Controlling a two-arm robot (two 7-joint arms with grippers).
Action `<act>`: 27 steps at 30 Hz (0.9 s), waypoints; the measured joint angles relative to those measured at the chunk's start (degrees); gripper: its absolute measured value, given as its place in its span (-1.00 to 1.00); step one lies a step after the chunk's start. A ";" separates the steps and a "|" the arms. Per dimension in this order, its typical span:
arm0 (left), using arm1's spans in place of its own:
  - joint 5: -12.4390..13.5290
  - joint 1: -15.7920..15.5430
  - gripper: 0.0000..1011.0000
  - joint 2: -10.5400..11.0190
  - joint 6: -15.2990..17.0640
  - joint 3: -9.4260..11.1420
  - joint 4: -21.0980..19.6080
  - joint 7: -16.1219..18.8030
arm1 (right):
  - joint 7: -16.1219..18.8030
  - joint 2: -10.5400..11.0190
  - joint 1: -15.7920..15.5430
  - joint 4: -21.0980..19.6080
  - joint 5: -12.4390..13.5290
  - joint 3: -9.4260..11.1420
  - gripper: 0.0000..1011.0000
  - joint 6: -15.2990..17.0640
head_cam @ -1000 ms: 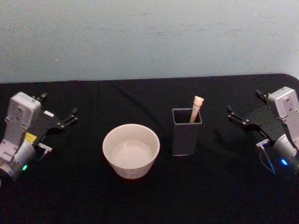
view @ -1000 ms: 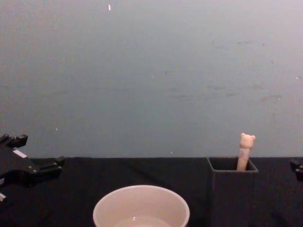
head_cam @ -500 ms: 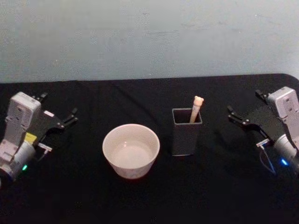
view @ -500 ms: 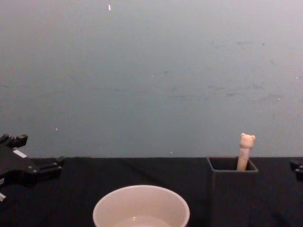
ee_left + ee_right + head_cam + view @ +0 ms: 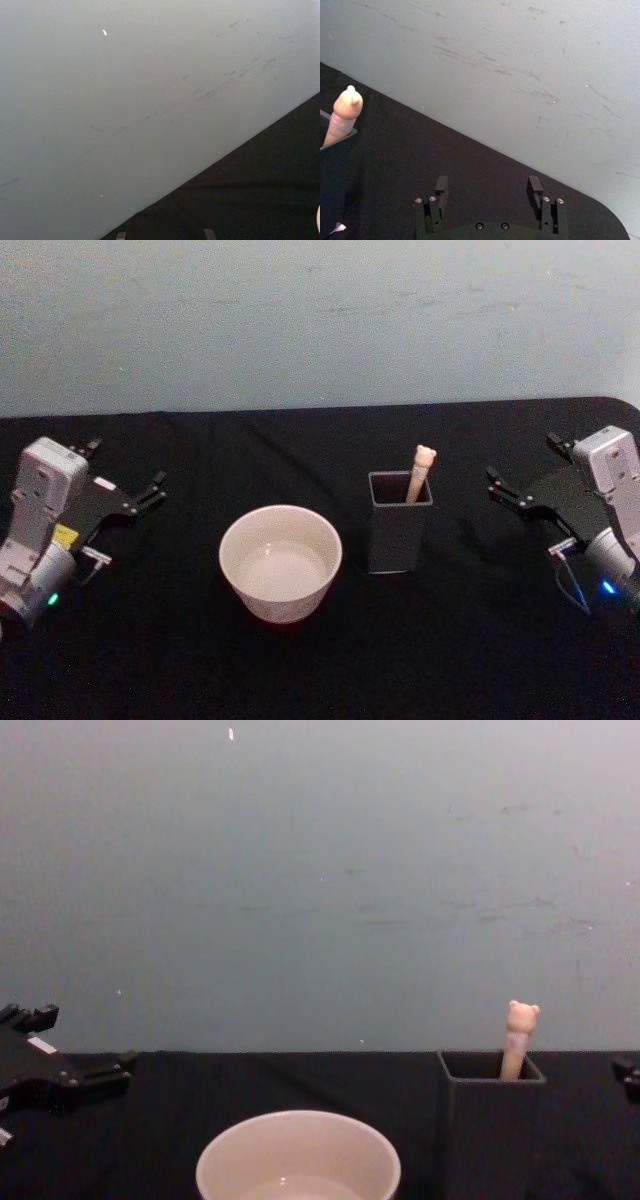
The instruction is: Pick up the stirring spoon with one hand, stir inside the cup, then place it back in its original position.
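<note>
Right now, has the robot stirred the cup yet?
It looks like nothing is done yet. The spoon stands in the holder, just right of the cup. Nothing is in hand: the left gripper and right gripper sit open and empty, far out on either side. Left to do: grab the spoon, stir in the cup, then put it back in the holder.
</note>
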 joint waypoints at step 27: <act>0.00 0.00 0.98 0.00 0.00 0.00 0.00 0.00 | 5.22 1.21 -5.89 -5.23 4.84 5.27 0.98 -1.05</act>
